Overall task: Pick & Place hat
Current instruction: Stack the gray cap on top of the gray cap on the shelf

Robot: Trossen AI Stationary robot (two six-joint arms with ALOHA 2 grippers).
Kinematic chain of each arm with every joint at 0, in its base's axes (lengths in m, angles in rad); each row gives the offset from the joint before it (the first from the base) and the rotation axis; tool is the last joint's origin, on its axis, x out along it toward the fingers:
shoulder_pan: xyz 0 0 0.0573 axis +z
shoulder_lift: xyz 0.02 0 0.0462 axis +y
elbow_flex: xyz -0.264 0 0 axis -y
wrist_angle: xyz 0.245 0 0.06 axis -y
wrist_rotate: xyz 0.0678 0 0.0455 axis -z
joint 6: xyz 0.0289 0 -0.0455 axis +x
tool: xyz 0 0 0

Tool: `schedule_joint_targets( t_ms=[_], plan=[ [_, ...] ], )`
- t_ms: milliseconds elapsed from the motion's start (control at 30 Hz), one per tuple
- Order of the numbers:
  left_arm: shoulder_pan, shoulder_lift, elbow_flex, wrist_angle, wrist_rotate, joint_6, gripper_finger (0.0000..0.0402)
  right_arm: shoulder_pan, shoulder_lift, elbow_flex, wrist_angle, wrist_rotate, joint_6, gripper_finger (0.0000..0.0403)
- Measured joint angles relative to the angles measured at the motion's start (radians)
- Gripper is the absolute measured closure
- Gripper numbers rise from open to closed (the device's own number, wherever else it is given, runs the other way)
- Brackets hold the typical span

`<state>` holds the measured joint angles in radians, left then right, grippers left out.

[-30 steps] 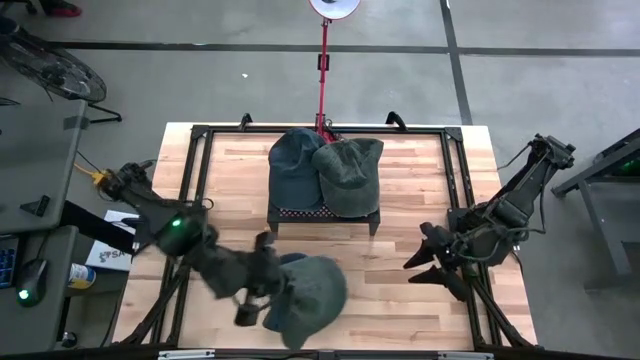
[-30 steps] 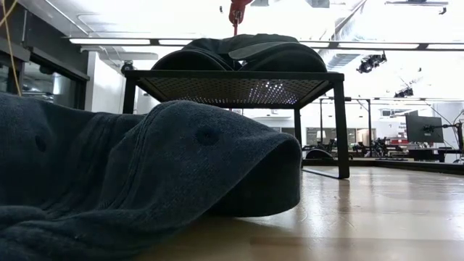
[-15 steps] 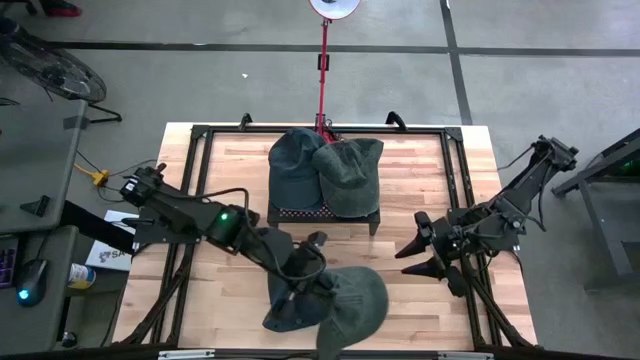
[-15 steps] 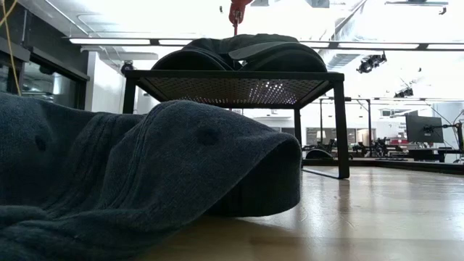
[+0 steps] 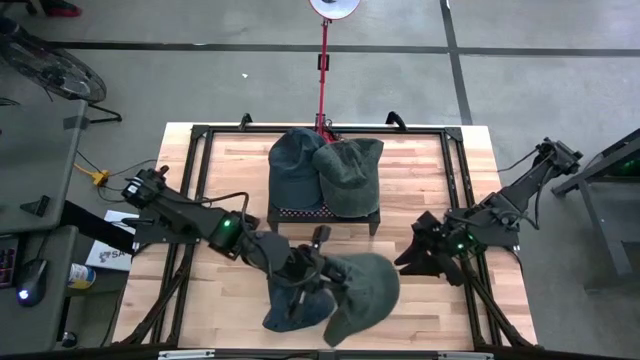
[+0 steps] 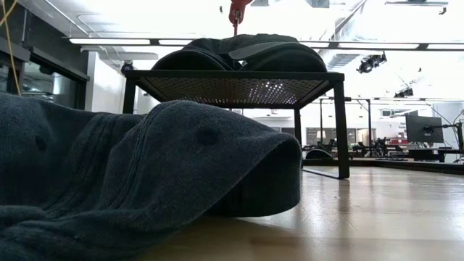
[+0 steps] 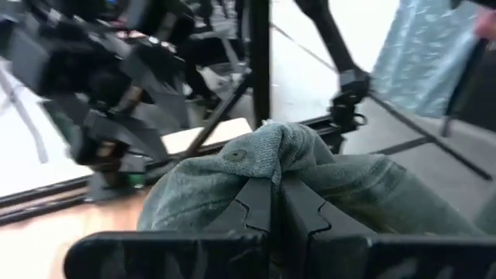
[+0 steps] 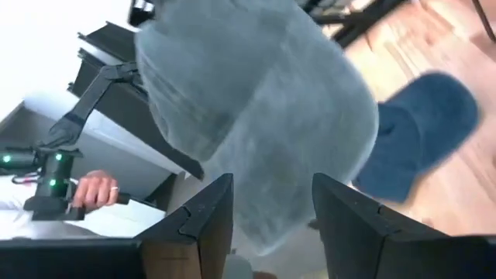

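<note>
High view: the left gripper (image 5: pixel 318 268) is pinched tight on a grey-green hat (image 5: pixel 362 292), holding it near the table's (image 5: pixel 420 320) front edge, beside a blue hat (image 5: pixel 295 305). The right gripper (image 5: pixel 420 255) waits with its fingers apart, close to the held hat. Two more hats (image 5: pixel 325 170) sit on the black rack (image 5: pixel 325 212) at the back. Almost no bare wood lies between the held hat and the right gripper.

Grey concrete floor (image 5: pixel 560 60) surrounds the wooden table (image 5: pixel 420 310). Bright strip lights (image 6: pixel 109 41) overhead, and what looks like a monitor (image 6: pixel 424 128) far back.
</note>
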<state>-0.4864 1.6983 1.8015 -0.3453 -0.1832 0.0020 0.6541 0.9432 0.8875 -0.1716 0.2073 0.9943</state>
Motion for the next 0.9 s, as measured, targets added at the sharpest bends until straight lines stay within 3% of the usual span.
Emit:
schedule_joint_targets(
  t_ms=[200, 367, 667, 900],
  plan=[
    [-0.013, -0.001, 0.011, -0.003, -0.145, 0.069, 0.0401, 0.0, 0.0, 0.0, -0.102, 0.012, 0.134, 0.0234],
    [-0.027, -0.001, 0.063, -0.032, -0.205, 0.11, 0.0401, 0.0, 0.0, 0.0, -0.162, 0.044, 0.2, 0.0234],
    [-0.025, -0.001, 0.104, -0.078, -0.232, 0.151, 0.0401, 0.001, 0.0, 0.0, -0.066, 0.099, 0.123, 0.0234],
    [-0.025, -0.001, 0.104, -0.093, -0.279, 0.151, 0.0401, 0.001, 0.0, 0.0, -0.037, 0.047, 0.102, 0.0234]
  ],
)
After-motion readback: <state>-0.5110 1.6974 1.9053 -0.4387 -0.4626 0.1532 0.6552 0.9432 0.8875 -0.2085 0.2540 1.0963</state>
